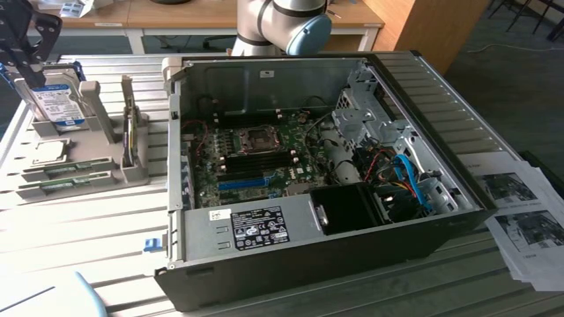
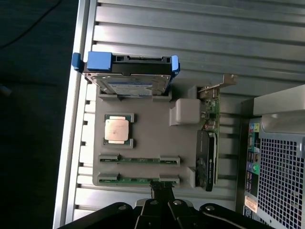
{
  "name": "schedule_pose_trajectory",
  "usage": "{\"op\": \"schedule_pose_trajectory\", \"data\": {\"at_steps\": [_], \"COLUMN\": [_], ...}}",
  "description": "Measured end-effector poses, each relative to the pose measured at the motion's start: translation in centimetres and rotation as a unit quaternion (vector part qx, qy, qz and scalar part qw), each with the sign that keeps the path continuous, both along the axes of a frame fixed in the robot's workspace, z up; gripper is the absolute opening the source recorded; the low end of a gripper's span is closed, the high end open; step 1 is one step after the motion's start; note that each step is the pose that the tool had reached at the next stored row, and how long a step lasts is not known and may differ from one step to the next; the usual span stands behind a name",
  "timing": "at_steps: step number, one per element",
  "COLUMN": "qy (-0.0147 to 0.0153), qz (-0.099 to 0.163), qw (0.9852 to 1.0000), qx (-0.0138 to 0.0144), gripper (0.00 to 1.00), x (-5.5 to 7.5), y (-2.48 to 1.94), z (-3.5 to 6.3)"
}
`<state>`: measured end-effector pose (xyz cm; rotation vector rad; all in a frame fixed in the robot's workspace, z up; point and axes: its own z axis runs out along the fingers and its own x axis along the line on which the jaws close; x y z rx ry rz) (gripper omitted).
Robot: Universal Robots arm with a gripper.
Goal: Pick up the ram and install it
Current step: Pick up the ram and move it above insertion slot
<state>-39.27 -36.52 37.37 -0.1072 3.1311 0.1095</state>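
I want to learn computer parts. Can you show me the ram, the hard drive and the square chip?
ram (image 2: 138,180), wrist view, green middle of one stick.
hard drive (image 2: 127,87), wrist view, its blue-white label.
square chip (image 2: 118,129), wrist view, middle of its metal top.

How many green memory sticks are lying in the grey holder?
2. One ram stick lies in the grey holder beside the square chip; the other ram stick lies along the holder's edge. None looks hidden.
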Motion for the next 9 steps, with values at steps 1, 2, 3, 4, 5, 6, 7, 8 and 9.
{"op": "schedule_pose_trajectory", "data": {"at_steps": [1,2,3,4,5,6,7,8,9], "qy": [0.0000,0.0000,0.0000,0.0000,0.0000,0.0000,0.0000,0.0000,0.0000], "qz": [0.002,0.005,0.008,0.010,0.013,0.016,0.021,0.025,0.028], "qw": [1.0000,1.0000,1.0000,0.9999,0.9999,0.9999,0.9998,0.9997,0.9996], "qx": [0.0000,0.0000,0.0000,0.0001,0.0000,0.0001,0.0001,0.0001,0.0003], "gripper": [0.09,0.09,0.09,0.09,0.09,0.09,0.09,0.09,0.09], "x": [0.00,0.00,0.00,0.00,0.00,0.00,0.00,0.00,0.00], "y": [0.00,0.00,0.00,0.00,0.00,0.00,0.00,0.00,0.00], "z": [0.00,0.00,0.00,0.00,0.00,0.00,0.00,0.00,0.00]}}
